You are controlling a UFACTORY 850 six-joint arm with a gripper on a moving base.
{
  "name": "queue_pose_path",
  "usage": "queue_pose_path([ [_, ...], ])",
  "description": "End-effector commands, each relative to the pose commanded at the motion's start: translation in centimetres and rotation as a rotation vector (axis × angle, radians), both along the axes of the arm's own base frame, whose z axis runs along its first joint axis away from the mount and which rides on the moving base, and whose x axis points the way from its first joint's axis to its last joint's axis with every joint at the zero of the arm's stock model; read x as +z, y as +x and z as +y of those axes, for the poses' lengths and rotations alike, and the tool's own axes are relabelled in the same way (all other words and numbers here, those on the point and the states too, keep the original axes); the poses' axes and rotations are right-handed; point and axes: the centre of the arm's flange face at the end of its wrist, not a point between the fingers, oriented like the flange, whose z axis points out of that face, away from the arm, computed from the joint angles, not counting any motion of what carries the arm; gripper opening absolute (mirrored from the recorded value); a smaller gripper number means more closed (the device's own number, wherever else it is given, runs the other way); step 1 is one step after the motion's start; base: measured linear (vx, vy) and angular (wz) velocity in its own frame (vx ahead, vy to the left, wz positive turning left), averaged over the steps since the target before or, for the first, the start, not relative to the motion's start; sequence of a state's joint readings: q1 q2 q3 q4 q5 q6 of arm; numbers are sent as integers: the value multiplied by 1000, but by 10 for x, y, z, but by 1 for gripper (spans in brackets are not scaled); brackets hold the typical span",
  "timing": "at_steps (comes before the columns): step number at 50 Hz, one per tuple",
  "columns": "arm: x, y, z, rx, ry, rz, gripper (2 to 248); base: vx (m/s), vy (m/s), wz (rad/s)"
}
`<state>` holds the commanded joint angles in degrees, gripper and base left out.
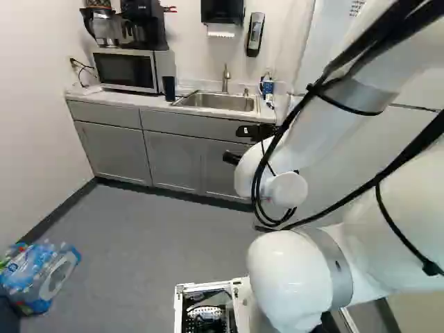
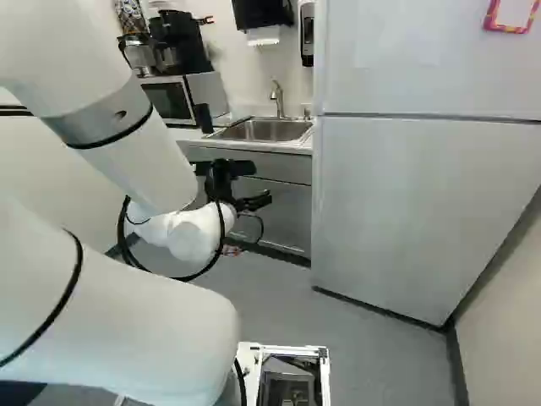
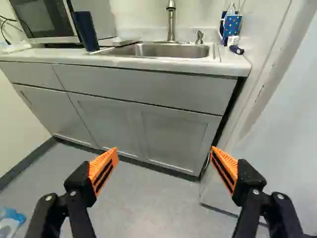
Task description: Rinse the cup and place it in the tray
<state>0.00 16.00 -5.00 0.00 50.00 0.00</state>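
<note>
The black pincer (image 2: 252,203) is spread wide, its orange pads (image 3: 103,166) apart with nothing between them. Ahead of it are the grey cupboards (image 3: 171,134), topped by the pale worktop (image 3: 148,58). There the dark blue cup (image 3: 85,30) stands upright beside the metal sink (image 3: 163,50), near the microwave (image 3: 43,19), with the tap (image 3: 171,22) behind the basin.

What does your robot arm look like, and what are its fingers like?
My chunky, rounded white arm has silvery-grey rings at its joints, with black cables running along it, tied on by thin black straps. My black end effector has two fingers with bright orange, ridged, wedge-shaped pads.
</note>
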Motion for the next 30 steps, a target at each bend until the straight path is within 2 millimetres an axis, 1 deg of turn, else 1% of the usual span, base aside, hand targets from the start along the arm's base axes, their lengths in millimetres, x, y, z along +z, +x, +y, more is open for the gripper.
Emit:
queue_pose_path([
  [30,1,2,0,0,0,-1,247,0,0,0],
])
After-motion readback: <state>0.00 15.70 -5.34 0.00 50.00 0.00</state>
